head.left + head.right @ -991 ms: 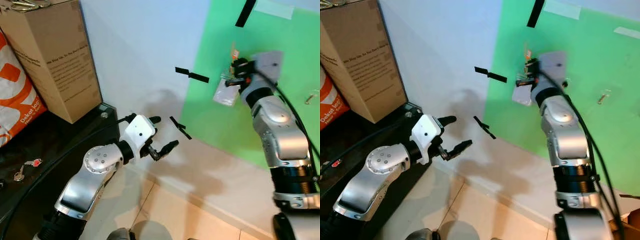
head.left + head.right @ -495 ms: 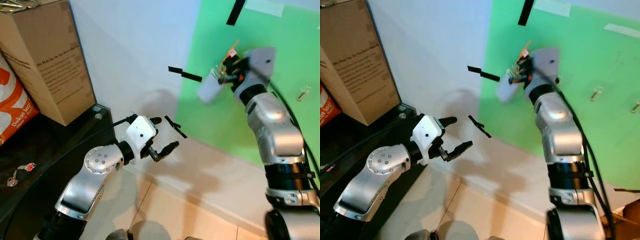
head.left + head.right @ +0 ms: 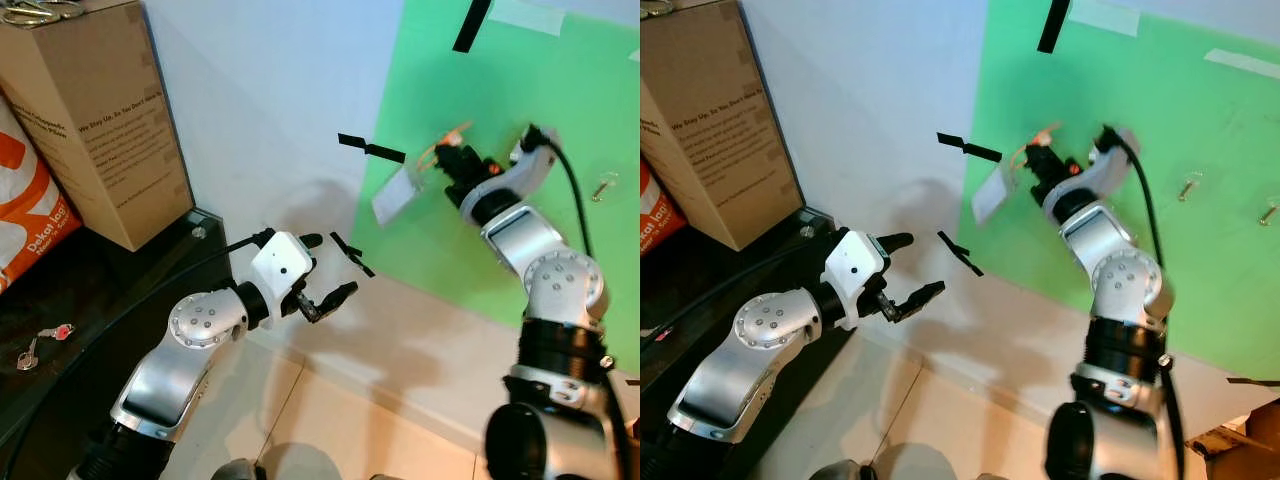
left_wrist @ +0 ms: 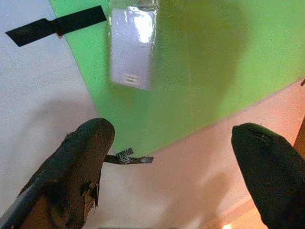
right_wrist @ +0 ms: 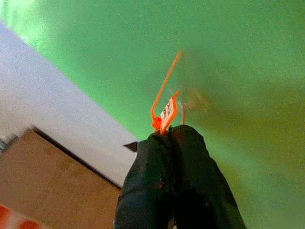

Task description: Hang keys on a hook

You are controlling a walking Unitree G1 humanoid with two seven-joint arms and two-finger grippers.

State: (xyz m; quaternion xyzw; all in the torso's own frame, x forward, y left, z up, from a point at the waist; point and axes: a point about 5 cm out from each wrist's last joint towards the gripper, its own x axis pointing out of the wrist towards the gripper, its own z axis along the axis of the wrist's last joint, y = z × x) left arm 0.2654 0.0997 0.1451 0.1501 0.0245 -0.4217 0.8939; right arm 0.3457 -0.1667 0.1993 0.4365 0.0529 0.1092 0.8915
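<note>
Pinching keys [image 3: 440, 160], right gripper [image 3: 450, 162] hovers before green board [image 3: 560, 90].

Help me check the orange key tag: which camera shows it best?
The right wrist view: the orange key tag sticks out sharp and close from the shut right hand. Both eye views show it small; the left wrist view shows a blurred white card.

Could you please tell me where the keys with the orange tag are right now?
The keys are held up in the right gripper against the green panel, on the robot's right, well left of the hooks.
</note>
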